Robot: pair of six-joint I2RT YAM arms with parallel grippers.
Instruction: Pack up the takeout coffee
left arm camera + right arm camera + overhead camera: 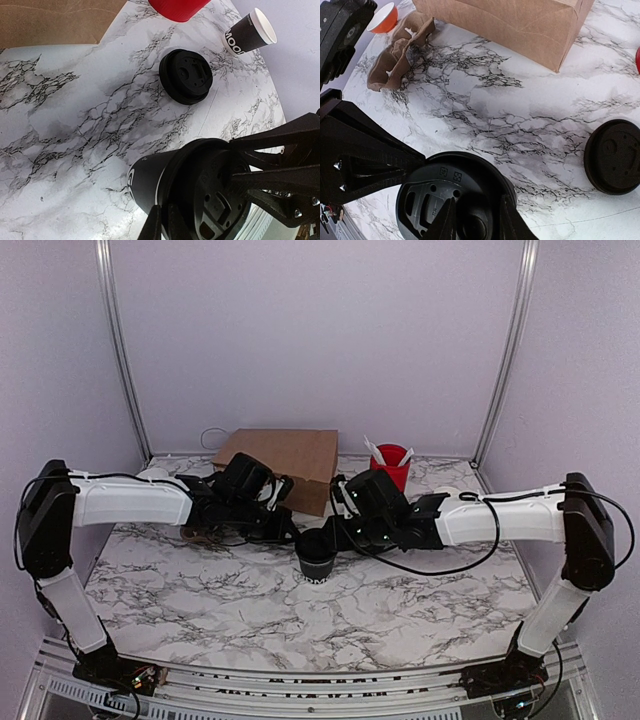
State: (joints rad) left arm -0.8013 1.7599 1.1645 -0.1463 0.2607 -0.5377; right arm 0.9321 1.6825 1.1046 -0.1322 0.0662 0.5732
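Note:
The takeout coffee (317, 560), a small black paper cup with white lettering, stands mid-table with a black lid (220, 192) on it. My left gripper (293, 532) comes from the left; in the left wrist view (163, 224) its fingers pinch the lid's rim at the cup's top edge. My right gripper (336, 534) comes from the right; in the right wrist view (475, 212) its fingers are spread apart over the lid's top (432, 200). A second black cup (249, 35), open with a white inside, sits at the back right.
A spare black lid (186, 76) lies on the marble behind the cup, also in the right wrist view (614, 156). A brown paper bag (282, 462) stands at the back, a red cup with white sticks (391, 465) to its right. A brown pulp cup carrier and an orange bowl (382, 20) lie at the left.

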